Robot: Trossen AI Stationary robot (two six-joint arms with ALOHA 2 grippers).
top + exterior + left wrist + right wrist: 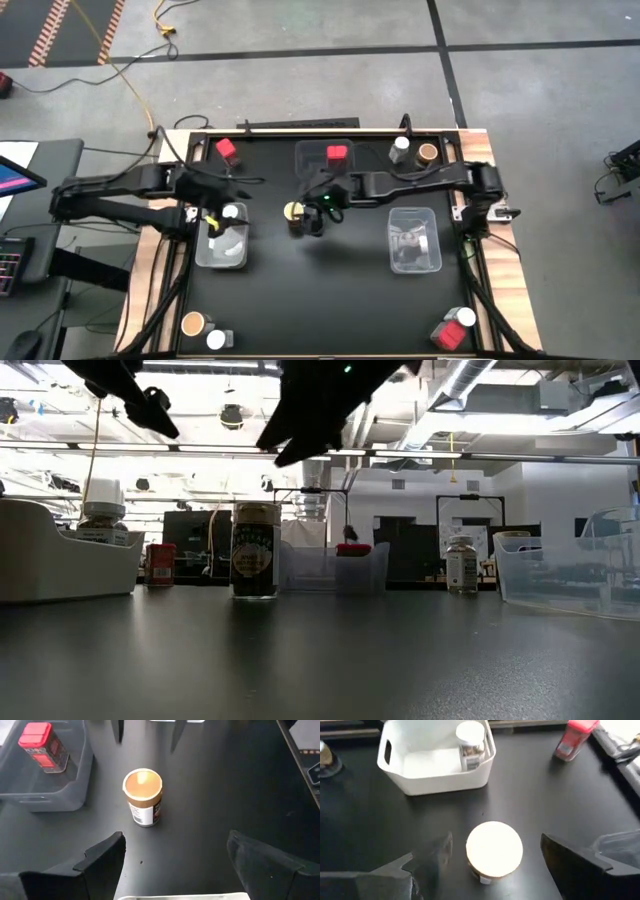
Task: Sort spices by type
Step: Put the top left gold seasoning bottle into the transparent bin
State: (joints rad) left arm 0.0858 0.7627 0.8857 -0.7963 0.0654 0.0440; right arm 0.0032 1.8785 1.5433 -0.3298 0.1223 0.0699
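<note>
Tabletop (330,300); ten spices (294,212); three bins (413,240)

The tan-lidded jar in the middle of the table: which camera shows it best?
The left wrist view: the tan-lidded jar shows whole, lid and label. The right wrist view shows mostly its lid, the high view a small top, the low view its side.

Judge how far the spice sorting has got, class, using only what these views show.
Done: a white-capped jar sits in the left bin, a red tin in the far bin. In hand: the open right gripper hovers above the tan-lidded jar; nothing gripped. Left: jars at the table's corners; the right bin looks empty.
</note>
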